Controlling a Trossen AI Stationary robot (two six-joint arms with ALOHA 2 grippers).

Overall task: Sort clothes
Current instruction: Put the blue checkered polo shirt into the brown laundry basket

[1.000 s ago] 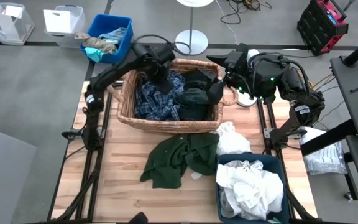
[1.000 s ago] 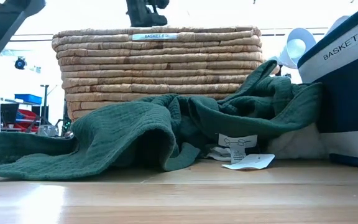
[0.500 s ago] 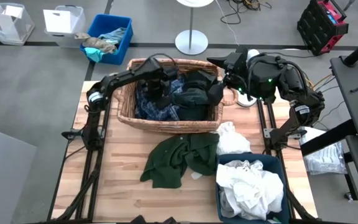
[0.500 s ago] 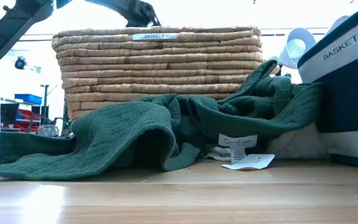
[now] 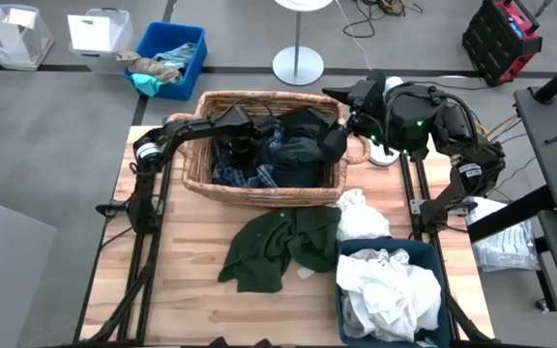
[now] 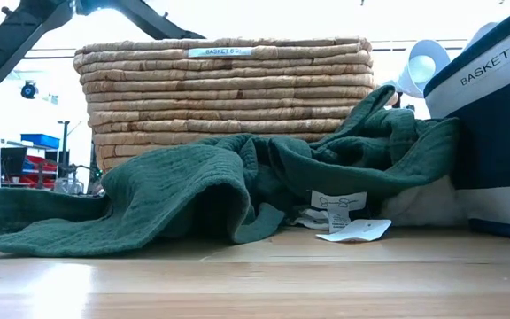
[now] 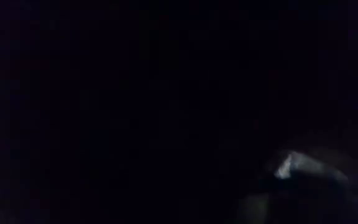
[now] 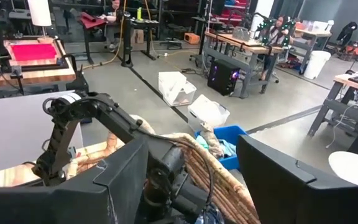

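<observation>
A wicker basket (image 5: 264, 188) at the table's far side holds a navy plaid garment (image 5: 228, 169) and black and dark grey garments (image 5: 298, 150). My left gripper (image 5: 245, 145) is sunk among them; the left wrist view is dark. My right gripper (image 5: 335, 138) is open and empty over the basket's right rim, and it also shows in the right wrist view (image 8: 192, 152). A dark green garment (image 5: 278, 246) lies spread on the table in front of the basket, and it leans on the basket's front wall in the low view (image 6: 237, 177). A white garment (image 5: 361, 217) lies beside it.
A blue bin (image 5: 433, 261) marked BASKET 7 (image 6: 494, 115) stands at the near right, full of white clothes (image 5: 390, 290). A blue box of teal and grey rags (image 5: 167, 58) and clear boxes (image 5: 100, 34) stand on the floor beyond the table. Bare wood shows at the near left (image 5: 187, 309).
My left gripper has gone down from above the basket's rim into the basket, among the plaid and dark garments, and has dropped out of the low view. My right arm has kept still.
</observation>
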